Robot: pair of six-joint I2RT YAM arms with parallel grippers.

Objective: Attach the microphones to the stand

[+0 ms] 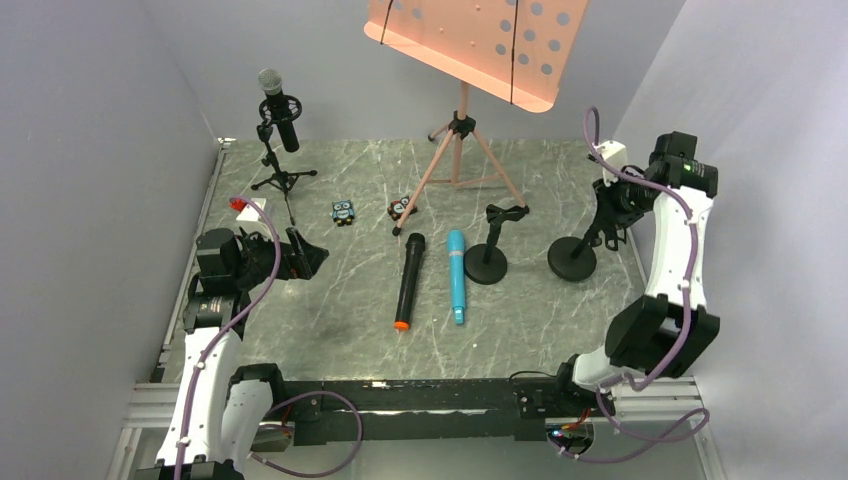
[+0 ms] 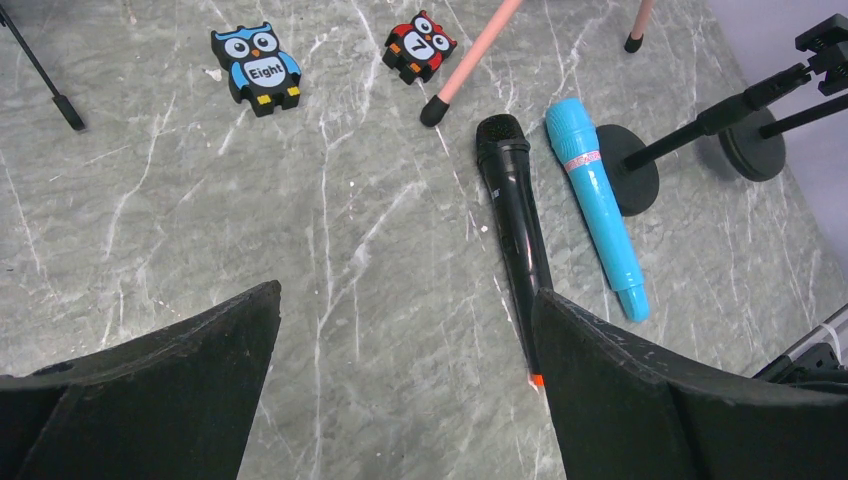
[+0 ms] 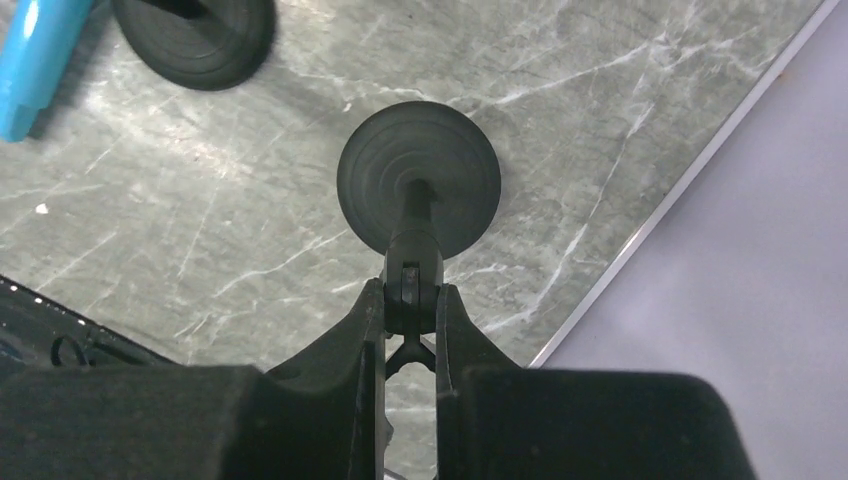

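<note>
The right gripper (image 3: 410,300) is clamped on the upright of the round-base stand (image 3: 418,180) at the table's right. The black microphone (image 1: 408,282) and turquoise microphone (image 1: 456,275) lie flat between it and the left gripper (image 2: 405,300), whose fingers stand wide apart.

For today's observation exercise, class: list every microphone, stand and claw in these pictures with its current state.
silver-mesh microphone: clipped upright in the tripod stand
black microphone with orange cap: lying flat, unattached
turquoise microphone: lying flat, unattached
middle round-base stand: upright, clip empty
right round-base stand: upright, no microphone
left claw: open, holding nothing
right claw: shut on the right round-base stand
</note>
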